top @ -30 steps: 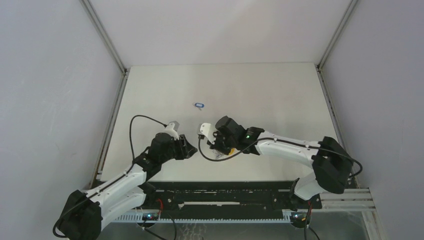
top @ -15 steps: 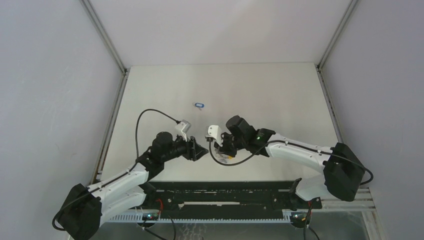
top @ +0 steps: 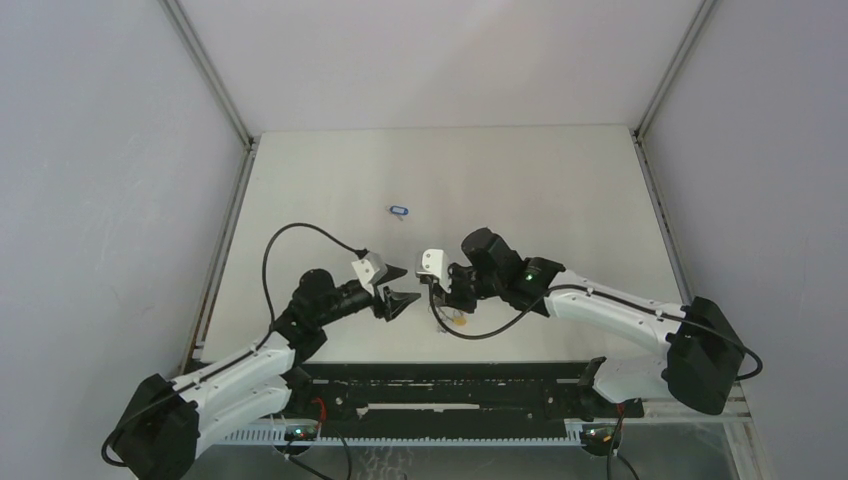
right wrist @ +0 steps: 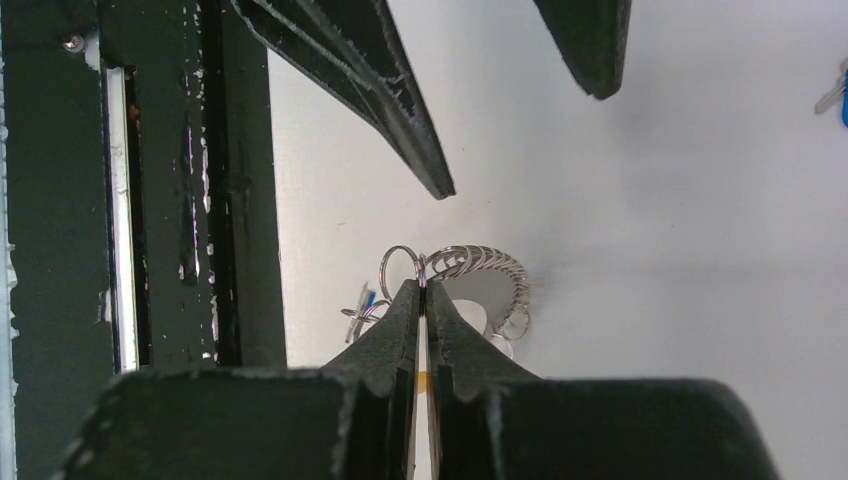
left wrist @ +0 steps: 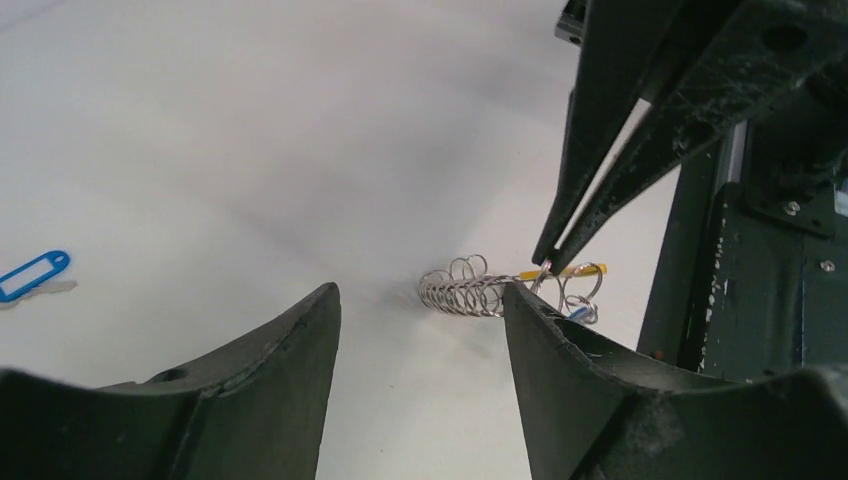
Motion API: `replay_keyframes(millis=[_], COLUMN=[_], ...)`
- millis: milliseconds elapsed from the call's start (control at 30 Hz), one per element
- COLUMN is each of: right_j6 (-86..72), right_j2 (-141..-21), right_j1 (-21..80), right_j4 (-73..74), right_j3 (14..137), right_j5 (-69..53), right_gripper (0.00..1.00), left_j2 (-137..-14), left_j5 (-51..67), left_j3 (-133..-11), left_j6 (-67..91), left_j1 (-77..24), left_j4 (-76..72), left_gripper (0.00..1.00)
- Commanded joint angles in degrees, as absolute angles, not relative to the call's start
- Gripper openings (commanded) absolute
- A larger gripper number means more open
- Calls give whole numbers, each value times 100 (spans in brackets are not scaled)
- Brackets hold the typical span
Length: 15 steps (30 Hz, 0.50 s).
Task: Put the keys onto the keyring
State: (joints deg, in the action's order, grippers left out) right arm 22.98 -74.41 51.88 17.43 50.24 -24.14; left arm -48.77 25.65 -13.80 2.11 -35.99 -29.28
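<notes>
The keyring [left wrist: 465, 292] is a silvery coiled wire loop with a yellow section [left wrist: 575, 270], hanging just above the table. My right gripper [right wrist: 422, 288] is shut on its wire next to the coil [right wrist: 480, 262]. A tiny blue-headed key [right wrist: 365, 303] dangles from small rings at the keyring's near side. In the top view the right gripper [top: 447, 305] holds the keyring [top: 456, 319] near the front edge. My left gripper [top: 398, 286] stands open just left of it, empty, its fingertips [left wrist: 325, 300] short of the coil. Another blue key [top: 399, 210] lies loose farther back.
The black rail [top: 450, 385] runs along the table's near edge, close beside the keyring [right wrist: 150, 200]. Grey walls enclose the table on three sides. The loose blue key shows at the far left of the left wrist view [left wrist: 30, 275].
My left gripper has moved right toward the keyring and its jaws have spread wider. The right gripper has risen slightly, still shut on the keyring.
</notes>
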Motion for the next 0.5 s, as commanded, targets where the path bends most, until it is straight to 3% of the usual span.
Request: replay_keyframes(millis=[0,467], right_j6=[2345,1873], right_j2=[-7226,-6247], right_j1=[5151,4716], right_j4=[1537,174], right_j3=[4944,4019], right_j5=[-2507,-3043], right_gripper=[0,0], left_j2=[-5081,-5325], left_j5=[3172,3898], left_j3=[-1251,-1116], left_j6=[-472,222], left_j1=[-3612,-3642], left_j4=[-3347,-4418], left_gripper=[66,52])
